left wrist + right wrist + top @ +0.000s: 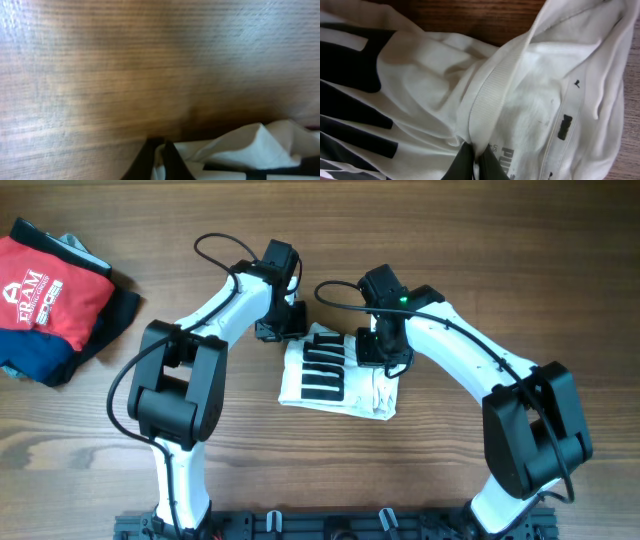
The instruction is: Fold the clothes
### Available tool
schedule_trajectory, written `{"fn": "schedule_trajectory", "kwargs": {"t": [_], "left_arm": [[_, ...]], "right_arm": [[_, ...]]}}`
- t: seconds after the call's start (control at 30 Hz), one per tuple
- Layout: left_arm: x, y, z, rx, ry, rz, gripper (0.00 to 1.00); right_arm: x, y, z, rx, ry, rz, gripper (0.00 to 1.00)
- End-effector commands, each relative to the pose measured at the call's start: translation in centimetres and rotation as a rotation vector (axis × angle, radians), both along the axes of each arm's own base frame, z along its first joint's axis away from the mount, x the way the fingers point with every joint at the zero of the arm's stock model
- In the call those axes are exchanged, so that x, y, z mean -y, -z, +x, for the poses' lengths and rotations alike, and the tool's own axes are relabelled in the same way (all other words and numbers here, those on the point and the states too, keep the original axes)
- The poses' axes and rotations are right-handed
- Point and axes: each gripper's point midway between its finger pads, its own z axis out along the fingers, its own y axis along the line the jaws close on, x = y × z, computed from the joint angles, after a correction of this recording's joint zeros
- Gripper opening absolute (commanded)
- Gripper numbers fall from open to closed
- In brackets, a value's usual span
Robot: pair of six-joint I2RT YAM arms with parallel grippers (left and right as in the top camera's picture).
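Uneven grip could skew the fold
The right gripper [472, 162] pinches the shirt [420, 75]; the left gripper [156, 162] is closed with cloth just beside its tips, perhaps missed.

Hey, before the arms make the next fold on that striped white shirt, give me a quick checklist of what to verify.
1. Right gripper shut on shirt by the collar: ok.
2. Left gripper shut at shirt's edge, cloth actually caught: cannot tell.
3. Shirt lying smooth: not ok, rumpled near collar.
4. Red garment apart from shirt: ok.
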Motion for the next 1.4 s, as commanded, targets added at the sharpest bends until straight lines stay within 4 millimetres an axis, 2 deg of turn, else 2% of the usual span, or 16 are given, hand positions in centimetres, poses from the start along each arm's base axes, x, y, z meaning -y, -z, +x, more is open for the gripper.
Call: {"fn": "schedule_trajectory", "kwargs": {"t": [0.0, 0.17, 0.33, 0.53, 0.67, 0.73, 0.77, 0.83, 0.87, 0.9, 0.97, 1.0, 1.07, 1.1, 1.27, 1.37], "left_arm": [[-1.9, 1.6, -1.2, -0.057, 0.003, 0.104, 0.04], [-4.9, 1.7, -1.9, -0.086, -0.047, 0.235, 0.04], [-7.5, 1.3, -4.1, -0.203, -0.128, 0.284, 0.04], [-8.5, 0.8, -6.0, -0.287, -0.13, 0.313, 0.04], [-8.7, 0.5, -6.8, -0.318, -0.126, 0.325, 0.04], [-8.7, -0.2, -6.7, -0.308, -0.127, 0.321, 0.04], [-8.6, -1.3, -6.4, -0.275, -0.131, 0.309, 0.04], [-8.5, -2.5, -5.9, -0.23, -0.136, 0.294, 0.04], [-8.5, -3.2, -5.5, -0.2, -0.139, 0.292, 0.06], [-8.6, -4.2, -5.0, -0.158, -0.144, 0.287, 0.16], [-8.5, -5.6, -3.8, -0.083, -0.16, 0.261, 0.68], [-8.6, -6.1, -3.4, -0.058, -0.169, 0.251, 0.69], [-8.8, -6.2, -2.3, -0.02, -0.187, 0.235, 0.76], [-8.6, -6.2, -1.8, -0.004, -0.192, 0.215, 0.76], [-5.7, -6.0, 0.1, 0.05, -0.17, 0.086, 0.61], [-4.5, -4.8, 0.0, 0.04, -0.138, 0.085, 0.6]], "right_arm": [[1.1, 1.1, -0.2, -0.014, 0.008, -0.066, 0.04], [2.2, 1.1, 0.0, 0.0, 0.012, -0.123, 0.04], [3.6, 1.1, 0.7, 0.042, -0.061, -0.202, 0.04], [3.7, 1.0, 0.8, 0.054, -0.207, -0.219, 0.04], [3.5, 0.9, 0.9, 0.061, -0.199, -0.207, 0.04], [2.8, -0.1, 1.2, 0.081, -0.194, -0.166, 0.04], [1.9, -2.0, 1.6, 0.123, -0.19, -0.11, 0.04], [1.6, -3.8, 1.9, 0.171, -0.188, -0.088, 0.04], [1.6, -4.6, 1.9, 0.192, -0.186, -0.077, 0.04], [1.5, -5.8, 1.7, 0.211, -0.187, -0.059, 0.04], [0.6, -7.3, 0.5, 0.207, -0.209, 0.018, 0.05], [0.0, -7.6, -0.1, 0.189, -0.233, 0.056, 0.07], [0.2, -7.0, -1.2, 0.137, -0.239, 0.06, 0.2], [0.4, -6.2, -1.7, 0.116, -0.239, 0.053, 0.22], [0.7, -2.4, -2.6, 0.081, -0.225, 0.049, 0.23], [-1.0, -0.9, -2.6, 0.093, -0.241, 0.147, 0.27]]}}
